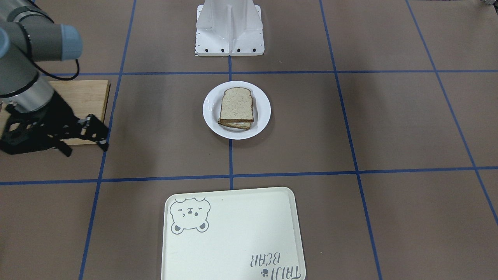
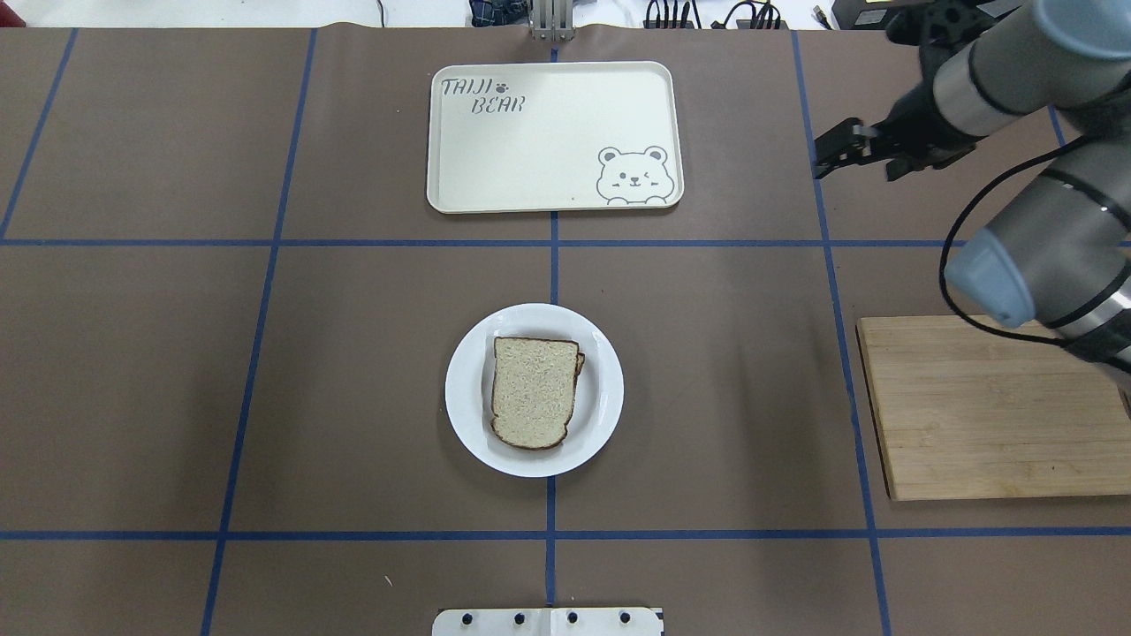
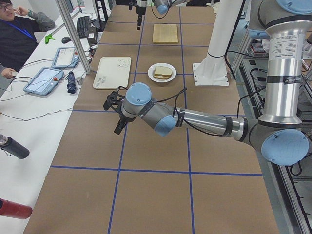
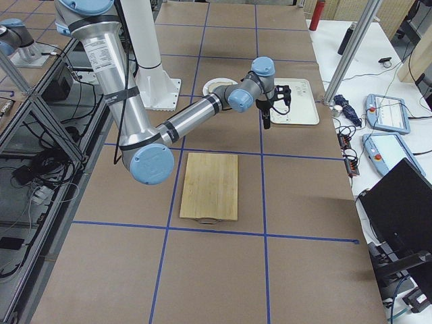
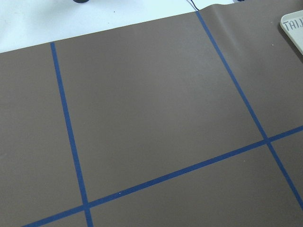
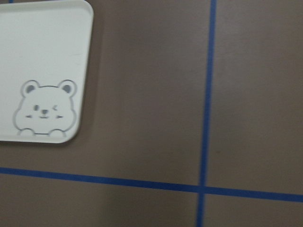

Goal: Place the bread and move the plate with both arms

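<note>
The bread (image 2: 533, 389) is a plain speckled slice lying on top of another slice on the round white plate (image 2: 464, 389) at the table's middle. Both also show in the front view, the bread (image 1: 236, 104) on the plate (image 1: 210, 112). My right gripper (image 2: 826, 155) hangs open and empty above the table, right of the tray and far from the plate; it also shows in the front view (image 1: 99, 134). My left gripper (image 3: 113, 105) shows only in the left side view, far from the plate (image 3: 162, 79). It is open.
A cream bear tray (image 2: 548, 132) lies beyond the plate at the table's far edge. A wooden cutting board (image 2: 981, 415) lies at the right under my right arm. The white base stand (image 1: 229, 27) is on the near side of the plate.
</note>
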Controlling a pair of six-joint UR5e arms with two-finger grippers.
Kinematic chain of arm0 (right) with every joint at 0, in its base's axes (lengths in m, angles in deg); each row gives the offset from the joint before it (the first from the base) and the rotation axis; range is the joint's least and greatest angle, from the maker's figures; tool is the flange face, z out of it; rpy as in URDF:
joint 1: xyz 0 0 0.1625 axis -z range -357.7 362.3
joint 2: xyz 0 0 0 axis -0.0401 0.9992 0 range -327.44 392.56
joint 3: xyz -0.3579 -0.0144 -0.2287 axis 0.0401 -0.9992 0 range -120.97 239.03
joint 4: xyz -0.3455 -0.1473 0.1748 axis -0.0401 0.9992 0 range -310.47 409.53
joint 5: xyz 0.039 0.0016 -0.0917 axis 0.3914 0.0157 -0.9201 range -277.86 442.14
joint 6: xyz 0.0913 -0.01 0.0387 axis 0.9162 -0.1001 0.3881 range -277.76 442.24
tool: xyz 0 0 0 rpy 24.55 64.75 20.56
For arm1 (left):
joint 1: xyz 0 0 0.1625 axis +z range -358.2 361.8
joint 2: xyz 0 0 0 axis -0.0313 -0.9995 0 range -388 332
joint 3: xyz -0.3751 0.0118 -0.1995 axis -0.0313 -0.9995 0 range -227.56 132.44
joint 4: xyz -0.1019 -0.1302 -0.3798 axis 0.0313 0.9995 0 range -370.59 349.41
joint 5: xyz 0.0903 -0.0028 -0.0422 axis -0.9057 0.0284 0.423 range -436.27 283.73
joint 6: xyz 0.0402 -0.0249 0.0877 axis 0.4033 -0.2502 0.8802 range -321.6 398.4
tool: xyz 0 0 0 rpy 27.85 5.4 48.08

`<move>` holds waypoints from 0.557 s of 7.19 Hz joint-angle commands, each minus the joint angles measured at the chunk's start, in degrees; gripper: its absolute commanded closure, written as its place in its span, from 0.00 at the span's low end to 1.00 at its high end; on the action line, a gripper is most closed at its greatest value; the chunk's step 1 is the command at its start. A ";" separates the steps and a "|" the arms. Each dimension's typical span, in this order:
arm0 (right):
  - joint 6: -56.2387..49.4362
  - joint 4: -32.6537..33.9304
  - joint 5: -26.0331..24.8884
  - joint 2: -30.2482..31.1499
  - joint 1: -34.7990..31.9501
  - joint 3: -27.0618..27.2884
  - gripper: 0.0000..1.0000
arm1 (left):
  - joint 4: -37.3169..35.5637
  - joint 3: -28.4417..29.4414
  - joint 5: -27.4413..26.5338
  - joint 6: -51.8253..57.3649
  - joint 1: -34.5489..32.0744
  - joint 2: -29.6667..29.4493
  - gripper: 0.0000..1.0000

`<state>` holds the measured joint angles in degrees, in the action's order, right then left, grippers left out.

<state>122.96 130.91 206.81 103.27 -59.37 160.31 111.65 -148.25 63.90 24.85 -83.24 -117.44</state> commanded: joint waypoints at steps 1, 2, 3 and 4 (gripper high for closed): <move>-27.67 10.79 5.82 5.81 -13.77 -1.69 0.00 | 2.29 -0.04 -0.07 -12.28 7.12 -3.01 0.01; -36.41 10.99 6.02 10.54 -18.96 -2.31 0.00 | 6.49 0.05 -0.33 -26.83 11.43 -3.81 0.01; -43.37 10.91 6.03 14.77 -22.49 -2.84 0.00 | 13.14 0.83 -0.85 -38.37 15.74 -3.99 0.01; -47.79 10.47 5.68 19.68 -25.14 -2.76 0.00 | 18.78 1.19 -0.86 -44.58 19.43 -4.16 0.01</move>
<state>82.81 141.46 212.56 116.95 -80.24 157.80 123.27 -147.61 63.26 -8.75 -68.86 -121.20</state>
